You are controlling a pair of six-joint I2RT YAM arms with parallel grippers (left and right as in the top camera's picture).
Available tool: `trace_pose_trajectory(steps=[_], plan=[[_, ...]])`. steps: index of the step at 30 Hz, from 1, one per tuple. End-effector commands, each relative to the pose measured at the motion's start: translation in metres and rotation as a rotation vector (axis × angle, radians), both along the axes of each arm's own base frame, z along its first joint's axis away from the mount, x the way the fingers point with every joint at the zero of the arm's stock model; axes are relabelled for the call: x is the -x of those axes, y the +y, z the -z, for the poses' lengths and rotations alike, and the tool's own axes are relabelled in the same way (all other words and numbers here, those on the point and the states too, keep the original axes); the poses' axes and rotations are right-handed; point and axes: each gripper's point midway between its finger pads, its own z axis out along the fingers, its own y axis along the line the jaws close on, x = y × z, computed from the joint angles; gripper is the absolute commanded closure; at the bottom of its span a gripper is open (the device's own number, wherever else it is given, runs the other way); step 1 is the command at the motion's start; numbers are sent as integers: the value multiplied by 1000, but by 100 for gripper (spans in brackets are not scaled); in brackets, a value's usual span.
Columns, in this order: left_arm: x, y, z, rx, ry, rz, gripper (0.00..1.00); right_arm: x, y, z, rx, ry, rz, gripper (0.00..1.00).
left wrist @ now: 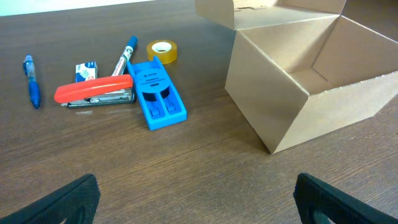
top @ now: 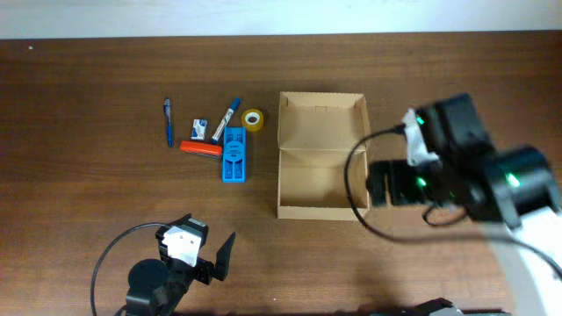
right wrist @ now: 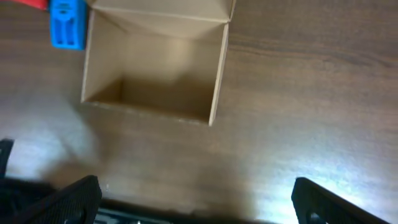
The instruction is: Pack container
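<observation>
Beside the container (top: pixel 320 180) rim, right pincer (right wrist: pixel 196 202) gapes.

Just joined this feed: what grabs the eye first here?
An open, empty brown cardboard box sits at the centre. Left of it lies bright stationery: a blue flat box, red stapler and yellow tape roll. The right hand stands open beside the box's right wall.
</observation>
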Motion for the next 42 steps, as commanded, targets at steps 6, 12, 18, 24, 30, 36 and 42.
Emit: trace_pose_trajectory(steps=[6, 12, 18, 24, 30, 36, 42], plan=[[-1, 1, -1, 9, -3, -10, 0, 81, -23, -31, -28, -76, -20, 1], [-1, 1, -1, 9, -3, -10, 0, 129, -24, -23, -125, -159, -59, 1], [-1, 1, -1, 9, -3, -10, 0, 142, -22, 41, -103, 31, -65, 1], [-1, 1, -1, 9, -3, -10, 0, 142, -22, 46, -99, 47, -64, 1], [-1, 1, -1, 9, -3, -10, 0, 145, -23, 44, -105, 22, -66, 1], [-1, 1, -1, 9, -3, -10, 0, 145, -24, 19, -147, -205, -105, 1], [-1, 1, -1, 9, -3, -10, 0, 137, -28, 9, -129, -304, -105, 1]])
